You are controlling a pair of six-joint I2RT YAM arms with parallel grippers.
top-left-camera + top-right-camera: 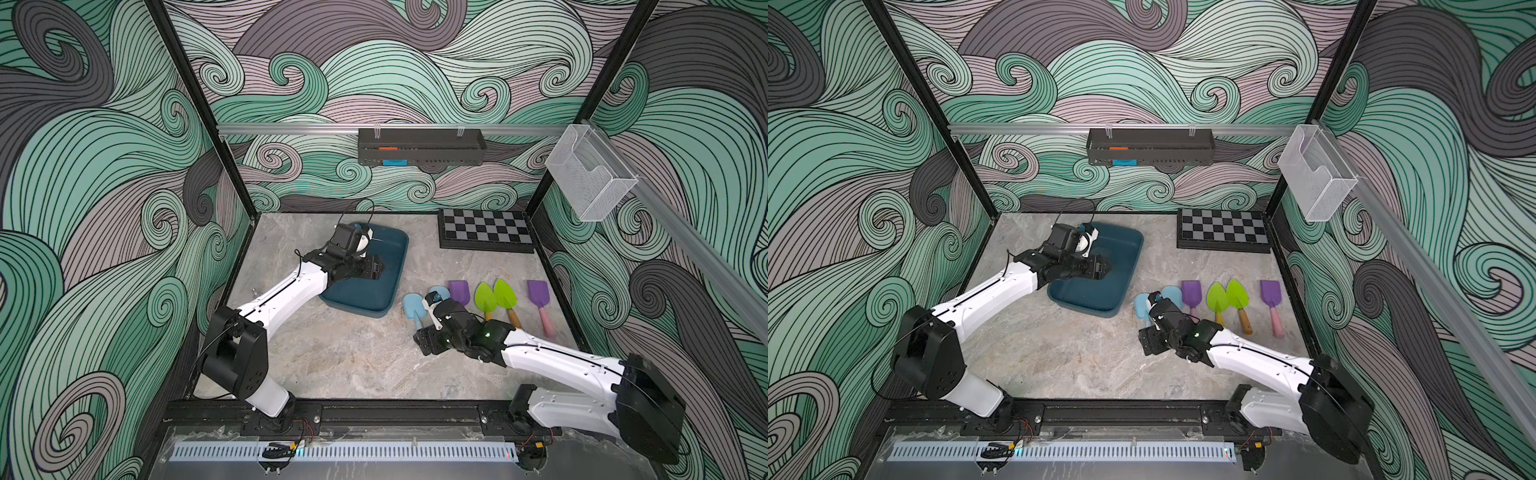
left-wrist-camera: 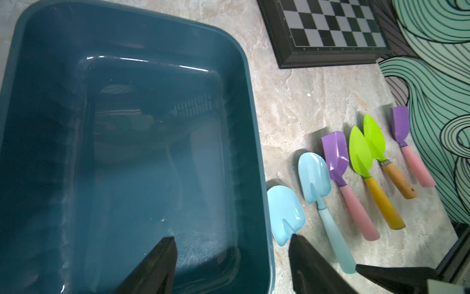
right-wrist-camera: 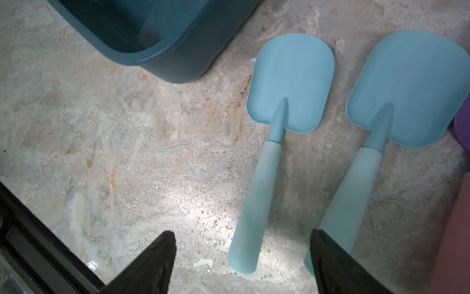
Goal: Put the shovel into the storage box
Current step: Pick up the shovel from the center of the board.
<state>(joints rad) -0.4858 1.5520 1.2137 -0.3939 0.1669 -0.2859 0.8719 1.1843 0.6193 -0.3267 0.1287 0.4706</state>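
The dark teal storage box point(image 1: 392, 249) point(image 1: 1125, 249) lies at the table's back left, and nothing is in it point(image 2: 127, 152). Several toy shovels lie in a row to its right. The one nearest the box is a light blue shovel point(image 1: 413, 309) point(image 3: 290, 84). My right gripper point(image 1: 426, 338) point(image 3: 243, 231) is open over this shovel's handle, and the handle end shows between the fingers. A second light blue shovel point(image 3: 412, 89) lies beside it. My left gripper point(image 1: 376, 272) point(image 2: 232, 236) is open and holds nothing; it hovers over the inside of the box.
Further right lie a purple shovel point(image 1: 459, 291), two green shovels point(image 1: 484, 297) point(image 1: 505, 293) and another purple one point(image 1: 538, 293). A chessboard point(image 1: 486, 230) sits at the back right. A black perforated tray point(image 1: 419, 145) and a white mesh basket point(image 1: 590, 174) hang on the rails.
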